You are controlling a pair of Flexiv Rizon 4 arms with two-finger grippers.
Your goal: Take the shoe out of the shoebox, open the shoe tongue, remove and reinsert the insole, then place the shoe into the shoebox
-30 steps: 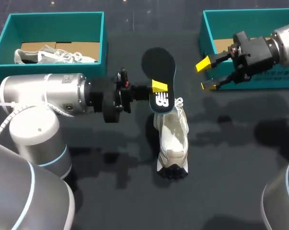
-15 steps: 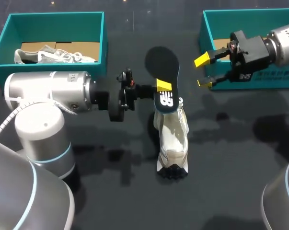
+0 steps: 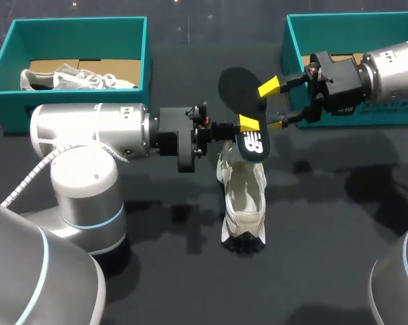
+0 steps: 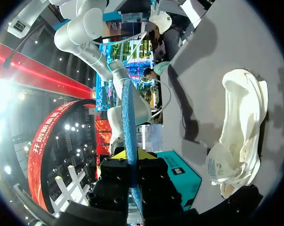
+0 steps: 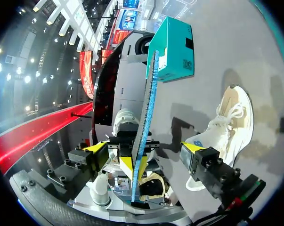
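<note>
The insole [image 3: 241,101] is out of the shoe [image 3: 244,196], held up flat over the shoe's laced end. It is dark, with a blue rim that shows edge-on in both wrist views [image 4: 128,141] [image 5: 144,127]. Near its heel end it carries a white logo [image 3: 253,144], which I leave unread. My left gripper [image 3: 246,128] is clamped on that heel end, one finger on each face, and the insole runs straight out between the fingers in my left wrist view [image 4: 132,157].

My right gripper [image 3: 273,105] stands with its fingers spread wide, to the right of the shoe's laces. In its wrist view the insole stands between the two fingers, and neither touches it [image 5: 146,150].

The shoe, cream white, lies on the dark table [image 3: 325,223].

Beyond the shoe and to its right, behind my right gripper, is the right shoebox [image 3: 295,40], teal, with a printed strip on its front wall too small to read. Well beyond the shoe to its left is the left shoebox [image 3: 75,27], also teal, with a second pale shoe [image 3: 75,78] lying in it.
</note>
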